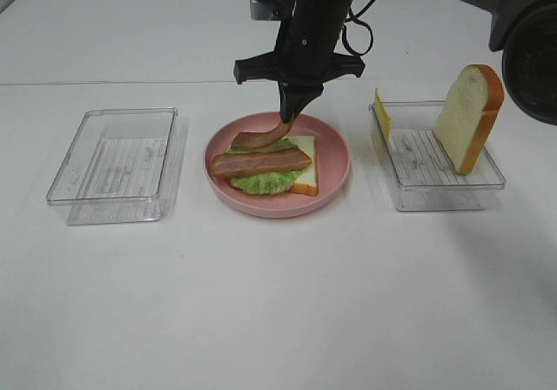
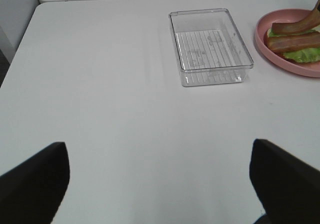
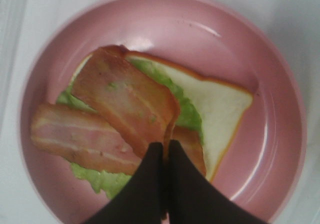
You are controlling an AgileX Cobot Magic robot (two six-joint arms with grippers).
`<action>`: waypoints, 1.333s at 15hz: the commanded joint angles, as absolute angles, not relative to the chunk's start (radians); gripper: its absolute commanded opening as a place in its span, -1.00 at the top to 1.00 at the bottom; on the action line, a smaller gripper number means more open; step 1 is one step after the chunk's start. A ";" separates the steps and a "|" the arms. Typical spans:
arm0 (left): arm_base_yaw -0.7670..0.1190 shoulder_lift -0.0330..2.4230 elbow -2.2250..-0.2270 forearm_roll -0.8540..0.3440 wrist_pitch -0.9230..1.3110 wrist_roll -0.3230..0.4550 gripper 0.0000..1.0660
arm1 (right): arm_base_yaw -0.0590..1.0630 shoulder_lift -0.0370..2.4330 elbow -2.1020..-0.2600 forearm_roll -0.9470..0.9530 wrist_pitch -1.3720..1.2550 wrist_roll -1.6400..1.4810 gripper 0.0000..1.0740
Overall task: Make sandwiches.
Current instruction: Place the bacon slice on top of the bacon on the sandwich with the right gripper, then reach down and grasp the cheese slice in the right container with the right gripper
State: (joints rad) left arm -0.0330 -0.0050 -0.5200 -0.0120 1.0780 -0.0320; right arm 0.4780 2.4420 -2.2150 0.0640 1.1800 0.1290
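Note:
On the pink plate [image 1: 337, 146] lies a white bread slice [image 1: 305, 178] topped with green lettuce [image 1: 261, 183] and one bacon strip [image 1: 259, 164]. My right gripper [image 1: 291, 111] hangs over the plate's far side, shut on one end of a second bacon strip [image 1: 263, 137], which slopes down onto the stack. The right wrist view shows the closed fingertips [image 3: 164, 151] pinching that strip [image 3: 125, 101] above the other bacon [image 3: 80, 139], lettuce [image 3: 100, 180] and bread [image 3: 215, 104]. My left gripper [image 2: 160, 184] is open over bare table, well short of the plate [image 2: 265, 46].
A clear box [image 1: 439, 168] right of the plate holds an upright bread slice [image 1: 470, 116] and a yellow cheese slice [image 1: 381, 116]. An empty clear box [image 1: 117, 164] sits left of the plate, also in the left wrist view [image 2: 210, 46].

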 commanded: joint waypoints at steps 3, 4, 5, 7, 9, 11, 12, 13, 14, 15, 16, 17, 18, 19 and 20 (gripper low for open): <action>-0.035 -0.019 -0.519 -0.014 1.075 -0.030 -0.68 | 0.476 2.449 -2.175 0.038 1.193 0.165 1.00; -0.035 -0.019 -0.519 -0.014 1.075 -0.030 -0.68 | 0.476 2.451 -2.175 0.039 1.192 0.165 1.00; -0.035 -0.019 -0.519 -0.014 1.075 -0.030 -0.68 | 0.476 2.456 -2.175 0.038 1.193 0.165 0.82; -0.035 -0.019 -0.519 -0.014 1.075 -0.030 -0.68 | 0.476 2.457 -2.175 0.035 1.195 0.154 -0.08; -0.035 -0.019 -0.519 -0.014 1.075 -0.030 -0.68 | 0.476 2.451 -2.211 0.032 1.283 0.085 -0.69; -0.035 -0.019 -0.519 -0.014 1.075 -0.030 -0.68 | 0.476 2.429 -2.234 -0.010 1.329 0.073 -0.67; -0.035 -0.019 -0.519 -0.014 1.075 -0.030 -0.68 | 0.474 2.400 -2.234 -0.016 1.329 0.054 -0.67; -0.035 -0.019 -0.519 -0.014 1.075 -0.030 -0.68 | 0.474 2.381 -2.234 -0.016 1.329 0.047 -0.67; -0.035 -0.019 -0.519 -0.014 1.075 -0.030 -0.68 | 0.472 2.308 -2.234 -0.048 1.329 0.016 -0.67; -0.035 -0.019 -0.519 -0.014 1.075 -0.030 -0.68 | 0.465 2.273 -2.234 -0.075 1.329 0.017 -0.67; -0.035 -0.019 -0.519 -0.014 1.075 -0.030 -0.68 | 0.461 2.253 -2.234 -0.073 1.329 0.018 -0.67; -0.035 -0.019 -0.519 -0.014 1.075 -0.030 -0.68 | 0.440 2.216 -2.232 -0.072 1.329 0.024 -0.67; -0.035 -0.019 -0.519 -0.014 1.075 -0.030 -0.68 | 0.416 2.187 -2.221 -0.072 1.329 0.033 -0.67; -0.035 -0.019 -0.519 -0.014 1.075 -0.030 -0.68 | 0.398 2.173 -2.209 -0.068 1.329 0.034 -0.66; -0.035 -0.019 -0.519 -0.014 1.075 -0.030 -0.68 | 0.318 2.157 -2.132 -0.026 1.329 0.034 -0.66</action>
